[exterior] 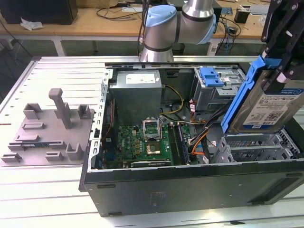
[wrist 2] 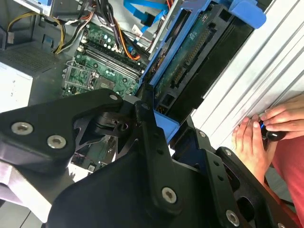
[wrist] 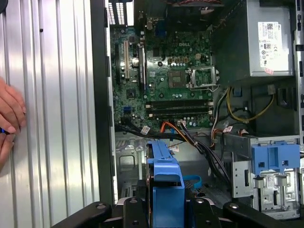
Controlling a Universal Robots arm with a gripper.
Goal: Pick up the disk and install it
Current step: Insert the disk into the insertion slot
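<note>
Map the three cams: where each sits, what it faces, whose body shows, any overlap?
Exterior view: off the arm, raised, looking down into the open computer case; shows the arm and the gripper holding the disk.
First wrist view: on the wrist, looking past the disk at the motherboard; a person's hand by the table.
Second wrist view: on the wrist, looking along the gripper linkage and the disk's circuit-board face.
Shared: both wrist views show disk, motherboard, hand.

The ribbed metal table (exterior: 57, 71) carries a grey fixture plate (exterior: 45, 142) and an open computer case (exterior: 190, 185).
</note>
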